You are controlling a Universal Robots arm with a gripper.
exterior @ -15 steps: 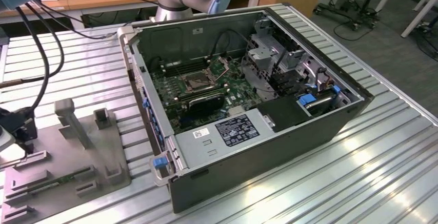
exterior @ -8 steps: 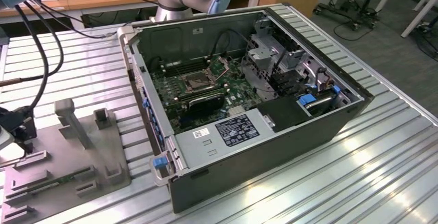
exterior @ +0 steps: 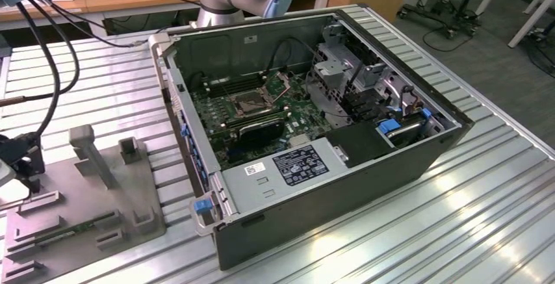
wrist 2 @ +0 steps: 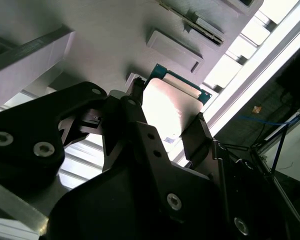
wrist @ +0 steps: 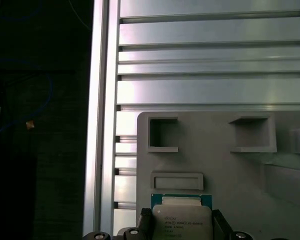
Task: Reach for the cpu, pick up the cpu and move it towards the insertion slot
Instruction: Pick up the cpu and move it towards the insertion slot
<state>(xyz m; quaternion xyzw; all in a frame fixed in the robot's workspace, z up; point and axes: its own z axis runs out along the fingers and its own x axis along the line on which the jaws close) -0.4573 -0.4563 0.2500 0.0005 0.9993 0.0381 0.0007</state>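
Since the open computer case (exterior: 364, 186) hogs most of the slatted table (exterior: 485, 219), we reckon its walls are the main thing in the way of the insertion slot (exterior: 245, 104), which sits well apart from the grey tray (exterior: 130, 180). At that tray's edge, in the second wrist view, the cpu (wrist 2: 165, 107) sits in the gripper (wrist 2: 166, 112), jaws looking clamped on two opposite edges. Light, stiff, slick on top and fragile underneath, we'd guess, so edges are the right hold.
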